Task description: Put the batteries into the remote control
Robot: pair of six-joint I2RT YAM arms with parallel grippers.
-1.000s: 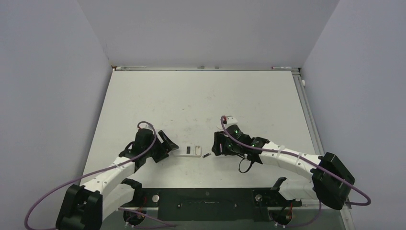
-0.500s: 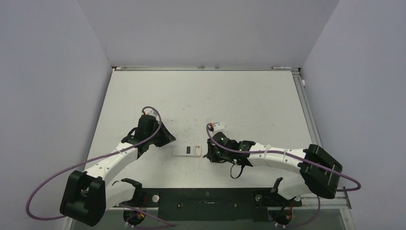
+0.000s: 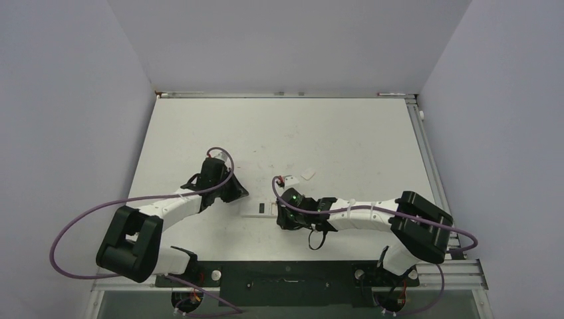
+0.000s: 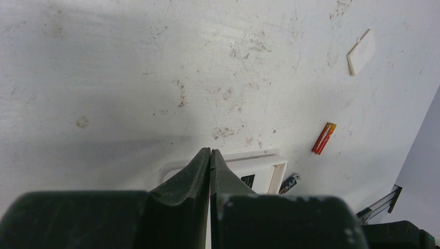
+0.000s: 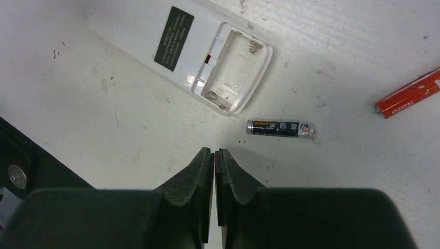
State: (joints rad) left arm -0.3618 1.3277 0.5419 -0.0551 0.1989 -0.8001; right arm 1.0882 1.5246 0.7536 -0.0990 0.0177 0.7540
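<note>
The remote control (image 5: 174,39) lies back up on the table, its battery bay (image 5: 231,67) open and empty. A dark battery (image 5: 280,127) with a pale end lies on the table just beside that open end. The reddish battery (image 5: 410,96) lies farther off. My right gripper (image 5: 214,150) is shut on nothing, just short of the dark battery and the remote's corner. My left gripper (image 4: 209,150) is shut too, its tips over the remote control's (image 4: 259,168) other end; I cannot tell if they touch it. From above, both grippers (image 3: 238,189) (image 3: 281,216) flank the remote (image 3: 259,210).
A small white battery cover (image 3: 309,173) lies loose beyond the remote, also visible in the left wrist view as the cover (image 4: 360,52). The black base plate (image 3: 286,279) runs along the near edge. Grey walls enclose the table on three sides.
Both grippers have shut. The left gripper swung right and the right gripper moved left, closing in on the remote from either side; the right one now hides the dark battery in the top view.
</note>
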